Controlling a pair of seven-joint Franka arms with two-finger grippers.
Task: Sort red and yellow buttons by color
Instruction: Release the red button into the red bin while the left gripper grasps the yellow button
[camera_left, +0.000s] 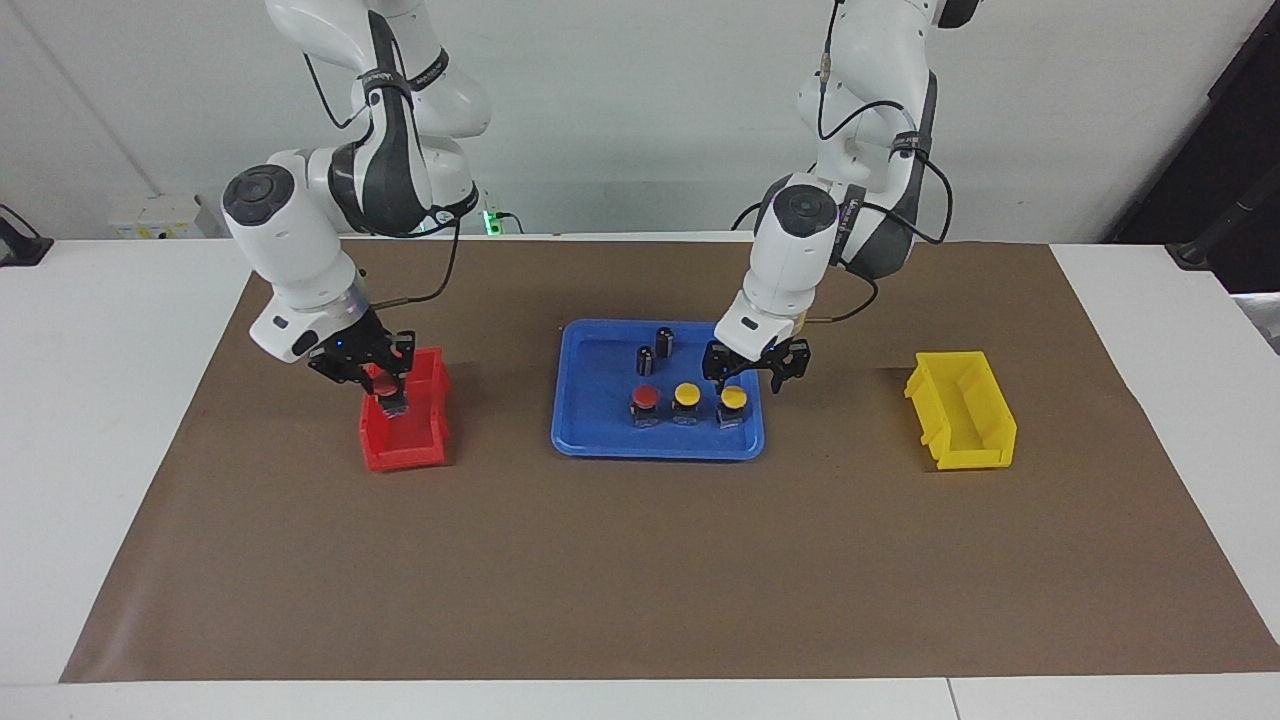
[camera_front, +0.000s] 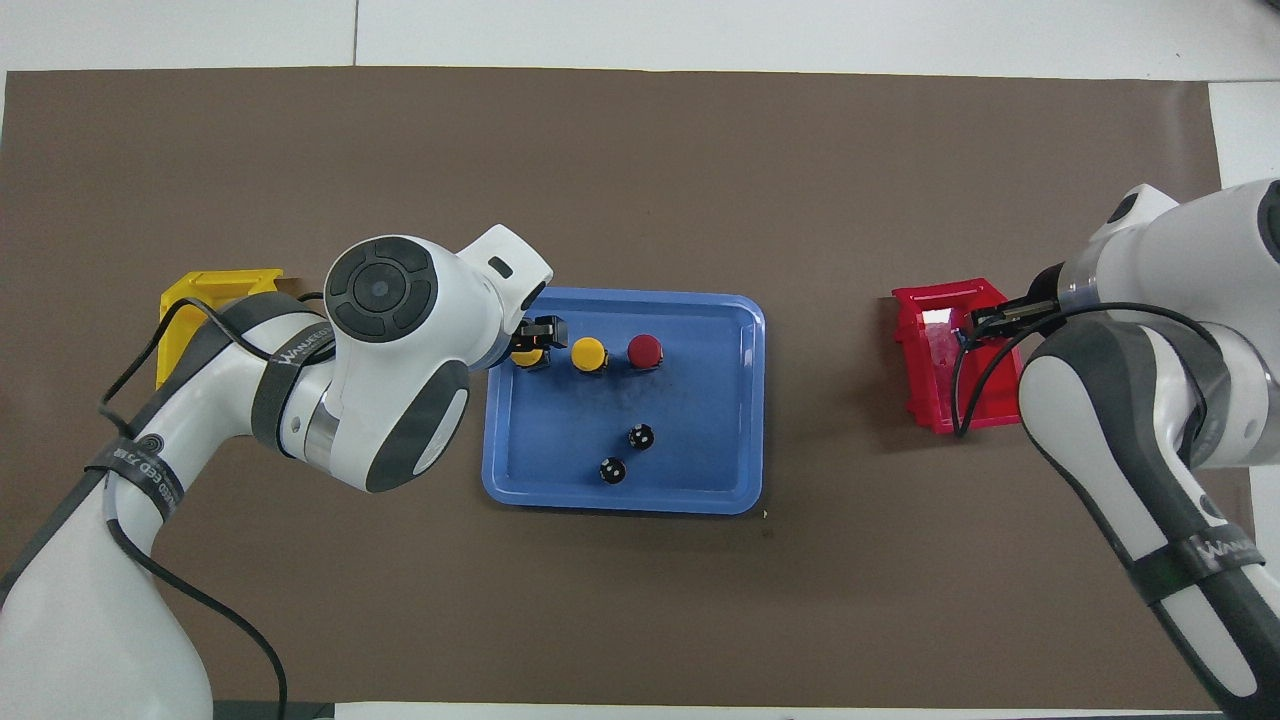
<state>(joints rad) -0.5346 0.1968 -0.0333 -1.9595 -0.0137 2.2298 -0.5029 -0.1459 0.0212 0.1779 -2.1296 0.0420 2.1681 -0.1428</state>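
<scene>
A blue tray (camera_left: 572, 440) in the middle of the table holds a row of three buttons: a red button (camera_left: 646, 398), a yellow button (camera_left: 686, 394) and a second yellow button (camera_left: 734, 398) at the end toward the left arm. My left gripper (camera_left: 750, 378) is open and hangs just over that end yellow button (camera_front: 527, 357), not touching it. My right gripper (camera_left: 385, 388) is shut on another red button (camera_left: 381, 384) and holds it over the red bin (camera_left: 400, 448), above its walls. In the overhead view the right arm hides the held button.
Two small black cylinders (camera_left: 664, 340) (camera_left: 645, 360) stand in the tray nearer to the robots than the buttons. A yellow bin (camera_left: 965, 420) stands toward the left arm's end of the table. A brown mat (camera_left: 640, 580) covers the table.
</scene>
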